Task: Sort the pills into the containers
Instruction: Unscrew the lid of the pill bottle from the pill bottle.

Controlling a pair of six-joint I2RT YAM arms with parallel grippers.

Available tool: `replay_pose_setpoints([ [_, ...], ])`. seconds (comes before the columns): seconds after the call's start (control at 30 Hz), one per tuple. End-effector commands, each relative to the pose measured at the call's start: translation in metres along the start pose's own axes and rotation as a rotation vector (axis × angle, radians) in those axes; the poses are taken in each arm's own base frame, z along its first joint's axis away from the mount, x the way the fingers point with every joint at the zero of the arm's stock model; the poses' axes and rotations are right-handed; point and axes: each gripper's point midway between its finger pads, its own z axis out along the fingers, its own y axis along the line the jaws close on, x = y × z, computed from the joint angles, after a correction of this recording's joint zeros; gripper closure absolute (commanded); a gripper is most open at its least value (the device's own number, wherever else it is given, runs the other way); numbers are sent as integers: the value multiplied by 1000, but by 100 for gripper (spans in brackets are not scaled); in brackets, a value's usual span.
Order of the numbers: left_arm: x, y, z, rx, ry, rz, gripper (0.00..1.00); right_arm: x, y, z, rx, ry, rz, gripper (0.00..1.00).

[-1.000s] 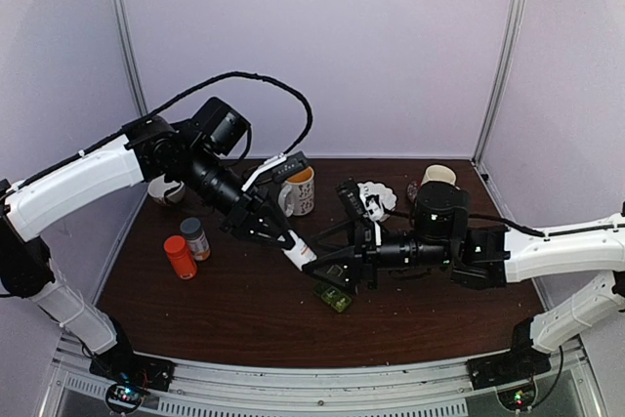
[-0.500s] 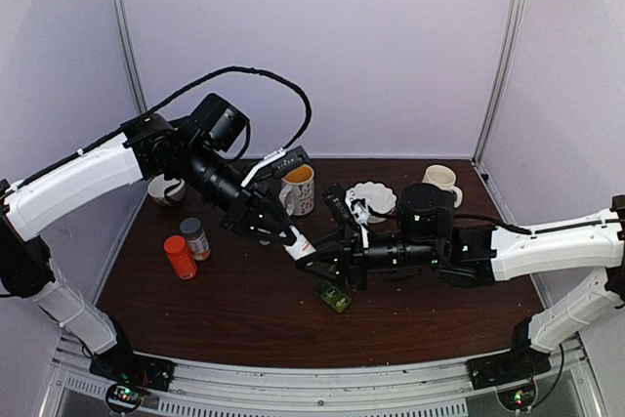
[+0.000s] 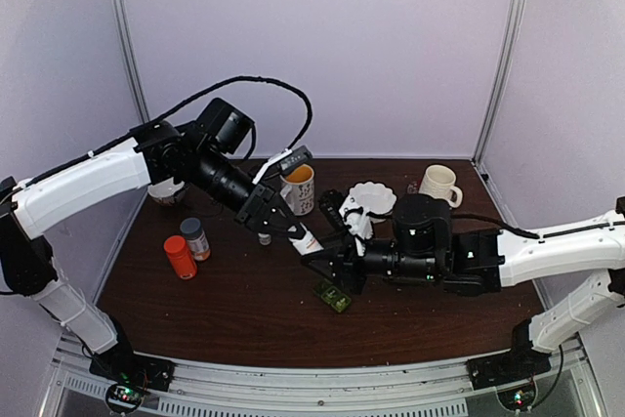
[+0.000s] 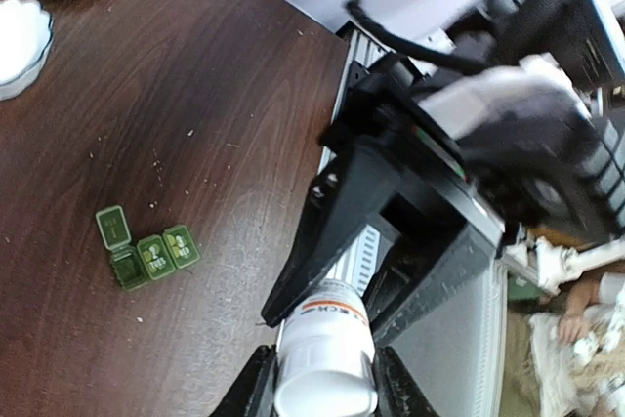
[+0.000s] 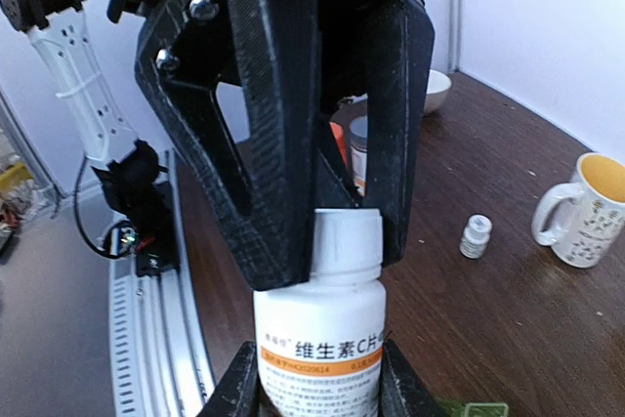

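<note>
Pill box (image 3: 334,296) lies nearest the arm bases, low and centre in the overhead frame, flat on the tabletop (image 3: 225,310). From the left wrist view we see one end lid raised, so we judge that compartment is ready to receive pills.

Just up and left of the box in that frame, both arms hold the white bottle (image 3: 305,239) off the tabletop. The right fingers (image 5: 244,388) are clamped on its labelled body. The left fingers (image 4: 252,393) are clamped on its cap end. We judge this two-ended hold is for unscrewing: one arm steadies while the other turns. The cap looks seated, so nothing can pour yet. Working close to the box should keep the later pour short.

Further back, at left, an orange bottle (image 3: 180,256) and a grey-capped bottle (image 3: 195,237) stand side by side, apart from both arms. A small vial (image 3: 264,238) stands beside the held bottle. Towards the far edge stand a yellow-lined mug (image 3: 300,189), a fluted white bowl (image 3: 373,198) and a cream mug (image 3: 439,184), all away from the work.
</note>
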Motion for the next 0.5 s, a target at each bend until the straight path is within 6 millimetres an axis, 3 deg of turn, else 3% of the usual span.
replay_pose_setpoints([
  [0.0,-16,14,17,21,-72,-177,74,-12,-35,-15,316,-19,-154,100],
  [0.17,-4,37,28,-4,-84,-330,70,-9,-37,-22,437,-8,-275,100],
  [0.33,-21,26,11,-16,-177,-226,34,-3,-25,-16,367,5,-273,100],
  [0.47,-29,24,-12,-125,-259,-103,16,-1,-7,-13,256,18,-264,100],
])
